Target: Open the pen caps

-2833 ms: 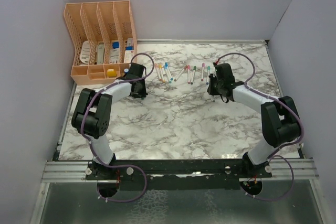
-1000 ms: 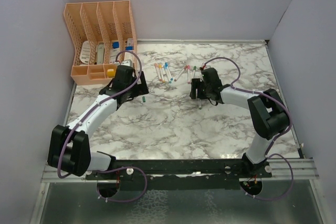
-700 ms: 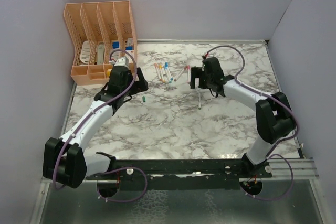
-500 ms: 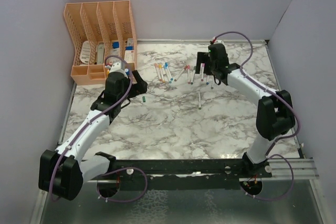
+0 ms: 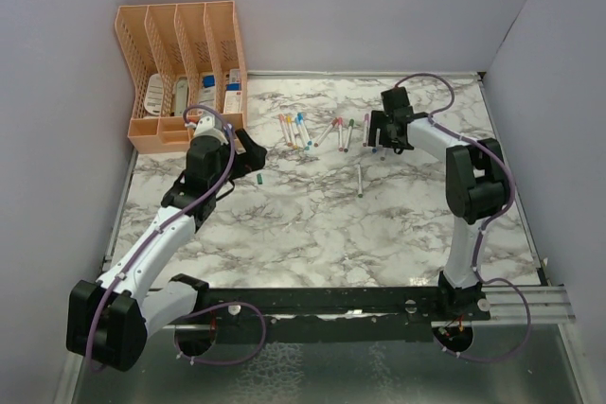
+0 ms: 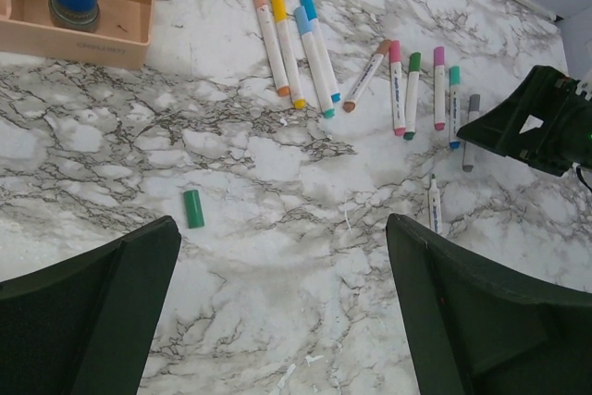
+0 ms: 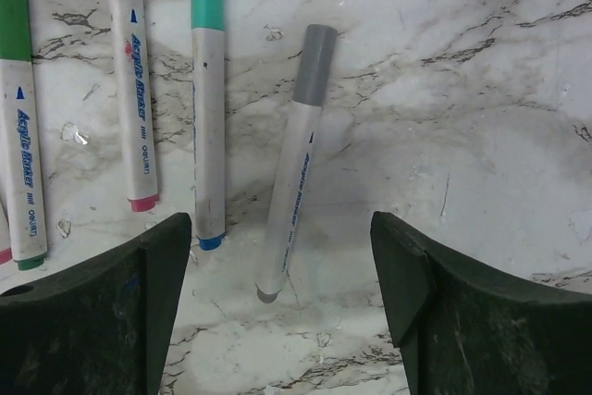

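Right claw (image 7: 279, 221) spread over grey-capped pen (image 7: 298, 164), left claw (image 6: 282, 225) spread above bare marble (image 6: 231, 321) near green cap (image 6: 192, 208)

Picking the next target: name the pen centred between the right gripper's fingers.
The grey-capped pen, centred between the right gripper's open fingers; the teal-capped pen lies beside one finger.
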